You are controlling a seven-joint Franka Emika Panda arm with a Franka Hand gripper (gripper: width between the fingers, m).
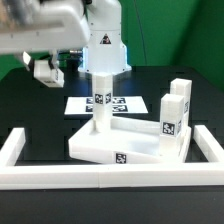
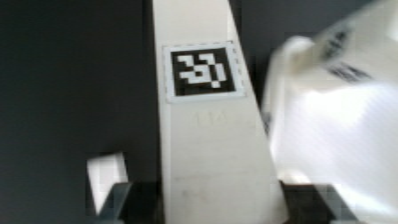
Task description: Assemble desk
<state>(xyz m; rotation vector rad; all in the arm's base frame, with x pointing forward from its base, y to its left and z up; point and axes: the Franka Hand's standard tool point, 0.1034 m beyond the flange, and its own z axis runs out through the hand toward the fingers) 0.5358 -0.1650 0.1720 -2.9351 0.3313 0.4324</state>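
The pincer [image 2: 205,200] has its two dark fingers [image 2: 118,196] set against opposite sides of a white leg [image 2: 205,120], narrowed to the leg's width and apparently clamped on its near end. In the wrist view the leg runs straight away from the pincer, its square tag facing the camera.

In the exterior view this leg [image 1: 100,108] is held up above the table, towards the exterior view's left. The arm comes down on it from above, though blur hides the grip itself. So the leg's long axis is off vertical and not square to the desk panel. In my judgement the coming move depends on turning it upright before seating the leg.

More legs [image 1: 175,115] stand at the desk panel's two ends. The marker board [image 1: 78,103] lies behind the desk panel on the black tabletop [image 1: 30,115].
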